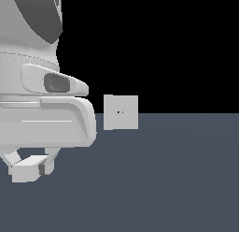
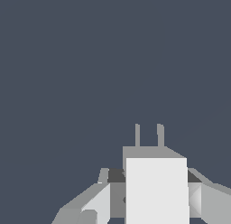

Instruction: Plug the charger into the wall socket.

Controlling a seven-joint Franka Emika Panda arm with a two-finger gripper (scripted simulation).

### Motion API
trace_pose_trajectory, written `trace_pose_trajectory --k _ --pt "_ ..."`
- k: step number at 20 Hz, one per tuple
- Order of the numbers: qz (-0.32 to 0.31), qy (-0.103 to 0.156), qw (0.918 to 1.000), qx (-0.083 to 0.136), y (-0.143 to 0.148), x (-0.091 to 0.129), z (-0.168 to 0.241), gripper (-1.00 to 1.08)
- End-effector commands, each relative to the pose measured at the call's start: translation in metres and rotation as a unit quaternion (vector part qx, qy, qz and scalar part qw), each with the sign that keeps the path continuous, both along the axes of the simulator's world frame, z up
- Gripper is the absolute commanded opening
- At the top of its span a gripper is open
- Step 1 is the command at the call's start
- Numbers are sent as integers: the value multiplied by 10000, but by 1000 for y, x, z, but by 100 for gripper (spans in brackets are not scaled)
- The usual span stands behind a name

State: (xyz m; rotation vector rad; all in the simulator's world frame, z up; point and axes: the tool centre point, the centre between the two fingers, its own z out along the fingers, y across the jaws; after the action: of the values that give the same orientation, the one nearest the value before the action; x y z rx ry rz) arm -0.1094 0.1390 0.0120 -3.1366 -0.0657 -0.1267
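Arm fills the exterior view's left. Gripper (image 1: pixel 29 168) low, just above the floor (image 1: pixel 177 179) — fingers clamped on the charger (image 1: pixel 24 172), white block held between them. Wrist view: charger (image 2: pixel 155 189) with two prongs, seemingly pointing away from the camera. Wall socket (image 1: pixel 121 112) stands upright to the right — well apart.

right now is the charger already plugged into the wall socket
No, the charger sits in the gripper, well apart from the wall socket.
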Motion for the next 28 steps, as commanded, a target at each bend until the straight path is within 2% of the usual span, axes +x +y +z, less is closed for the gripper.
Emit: trace_pose_trajectory --k 1,10,22,28 --pt "-1 -1 10000 0 0 0 0 -100" --pt "30 -3 10000 -2 -24 13 14 -100" --pt "143 -4 9999 2 -106 59 63 -100" --pt "185 -3 9998 3 -137 78 81 -100"
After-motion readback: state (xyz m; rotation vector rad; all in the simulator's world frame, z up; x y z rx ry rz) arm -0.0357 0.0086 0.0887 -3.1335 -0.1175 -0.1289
